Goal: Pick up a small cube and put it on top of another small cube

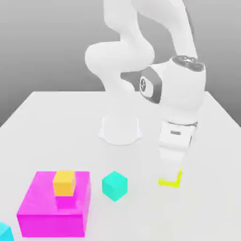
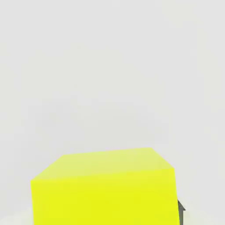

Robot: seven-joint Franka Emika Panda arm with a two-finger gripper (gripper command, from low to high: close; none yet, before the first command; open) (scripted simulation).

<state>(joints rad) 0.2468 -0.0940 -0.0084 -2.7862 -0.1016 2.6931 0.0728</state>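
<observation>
The small cube [image 1: 168, 182], bright yellow, rests on the white table at the exterior view's right, mostly covered by my hand. My gripper [image 1: 170, 176] has come straight down over it and its fingers are closed against the cube's sides. In the hand view the small cube [image 2: 105, 189] sits very close, with a dark fingertip [image 2: 181, 212] pressed to its side. A teal cube [image 1: 115, 185] of about the same size lies on the table to the exterior view's left of the yellow one, a short gap away.
A large magenta block [image 1: 52, 212] stands at the front of the exterior view's left, with an orange cube [image 1: 64, 183] on top. A cyan corner [image 1: 4, 231] pokes in at the lower left edge. My arm's white base [image 1: 120, 129] sits behind.
</observation>
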